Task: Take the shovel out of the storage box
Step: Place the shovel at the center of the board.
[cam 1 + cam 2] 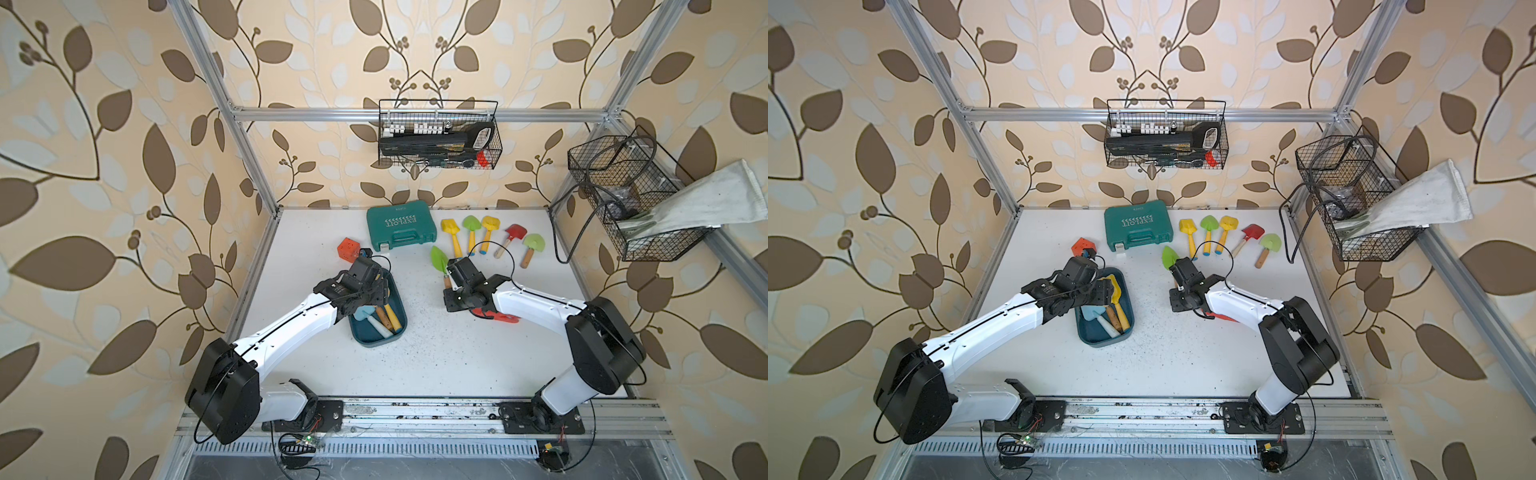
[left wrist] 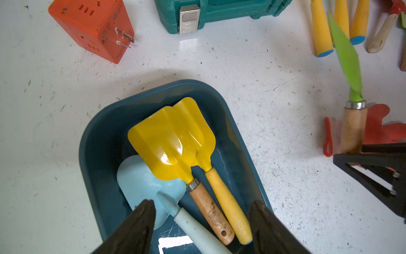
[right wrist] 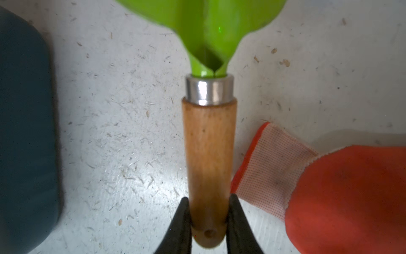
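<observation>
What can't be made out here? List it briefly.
Green-bladed wooden-handled shovel: blade tip cut off by right wrist view's edge.
Orange knit glove: mostly under right arm in both top views.
Pale blue plastic shovel: handle end cut off by left wrist view's edge.
Black wire basket's contents: too small in both top views.

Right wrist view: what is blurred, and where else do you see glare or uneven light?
Right wrist view: the green shovel blade and the storage box edge are smeared; left wrist view: glare on a yellow shovel blade; both top views: evenly lit, sharp.
</observation>
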